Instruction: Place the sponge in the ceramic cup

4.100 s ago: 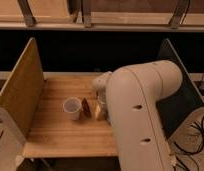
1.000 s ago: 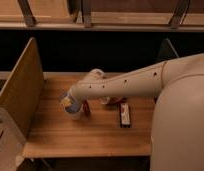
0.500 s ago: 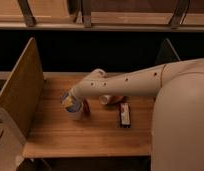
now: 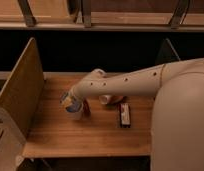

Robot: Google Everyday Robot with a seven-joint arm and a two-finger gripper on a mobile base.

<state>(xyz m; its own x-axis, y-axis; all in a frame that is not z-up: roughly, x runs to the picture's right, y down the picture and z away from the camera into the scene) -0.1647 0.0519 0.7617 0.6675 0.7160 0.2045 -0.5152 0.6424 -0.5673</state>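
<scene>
My arm reaches from the right across the wooden table [image 4: 55,140], and the gripper [image 4: 70,100] is at its left end, right over the ceramic cup [image 4: 75,113]. The gripper is shut on the sponge [image 4: 68,101], a pale cream-yellow block. The sponge sits at the cup's mouth, and the gripper and sponge hide the rim. Only the cup's white lower body shows, standing upright on the table's left half.
A small dark red object [image 4: 87,107] stands just right of the cup. A cream cup on an orange-red plate [image 4: 108,99] peeks out under my arm. A black-and-white bar [image 4: 125,115] lies further right. A wooden side panel [image 4: 20,92] walls the left edge.
About four seconds ago the cup stood uncovered with my arm to its right. The gripper with the sponge has since come over the cup, and it has barely shifted in the last second.
</scene>
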